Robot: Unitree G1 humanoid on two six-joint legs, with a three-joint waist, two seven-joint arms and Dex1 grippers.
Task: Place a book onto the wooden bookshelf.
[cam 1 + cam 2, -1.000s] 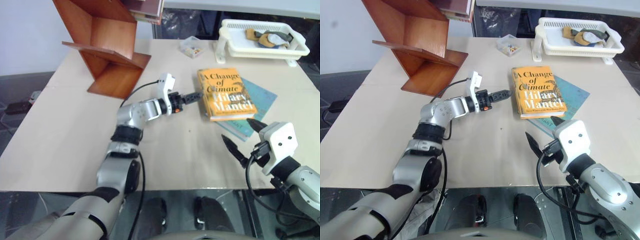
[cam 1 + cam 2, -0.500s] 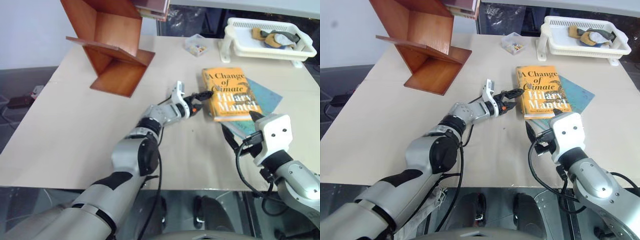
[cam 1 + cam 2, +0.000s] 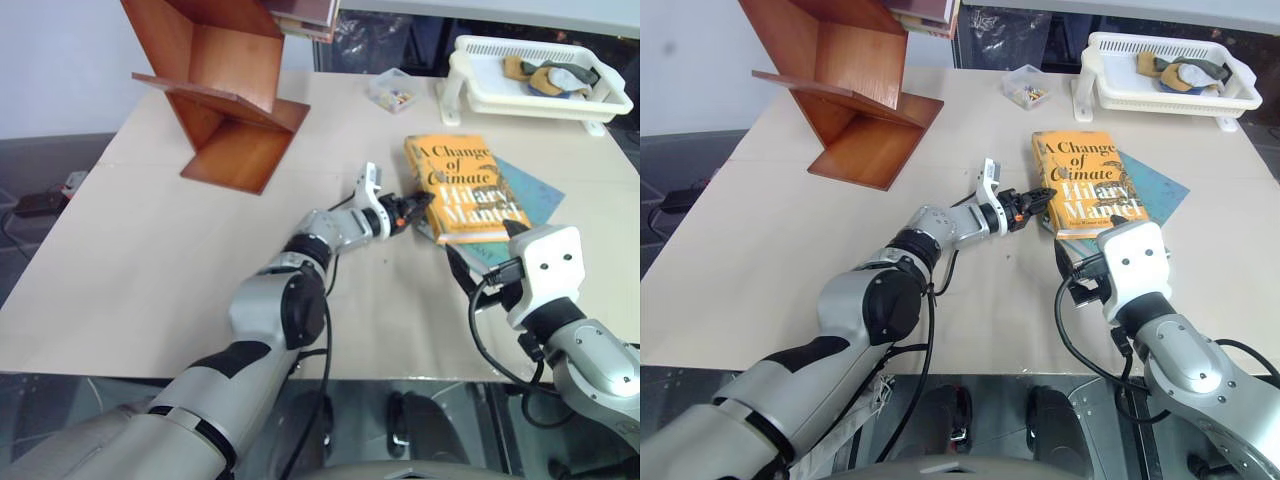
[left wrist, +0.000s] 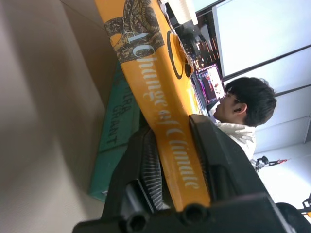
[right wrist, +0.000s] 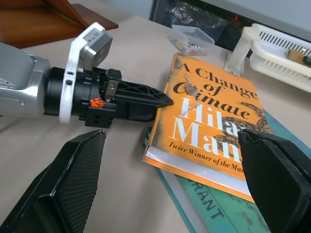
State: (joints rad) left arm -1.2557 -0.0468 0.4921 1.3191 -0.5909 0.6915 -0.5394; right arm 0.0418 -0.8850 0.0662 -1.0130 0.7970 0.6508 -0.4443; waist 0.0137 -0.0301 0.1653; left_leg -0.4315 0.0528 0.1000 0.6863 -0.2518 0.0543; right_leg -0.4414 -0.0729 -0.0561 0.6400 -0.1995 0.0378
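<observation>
the book (image 3: 464, 187) lies flat, long axis running away from the robot.

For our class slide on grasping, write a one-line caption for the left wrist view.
Left claw closed on the spine of the orange book, which lies on a teal book.

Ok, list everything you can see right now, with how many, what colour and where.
Book: one, orange-yellow, right of table centre, lying on the teal book.
Teal book: one, under the orange book.
Wooden bookshelf: one, reddish-brown, far left of table.
Tray: one, white, far right corner, items inside.
Small box: one, clear, beside the tray.
Table: one, beige.
Person: one, dark hair, in the background of the left wrist view.
Left gripper: black, shut on the book's spine edge.
Right gripper: black, open, near the books.
</observation>
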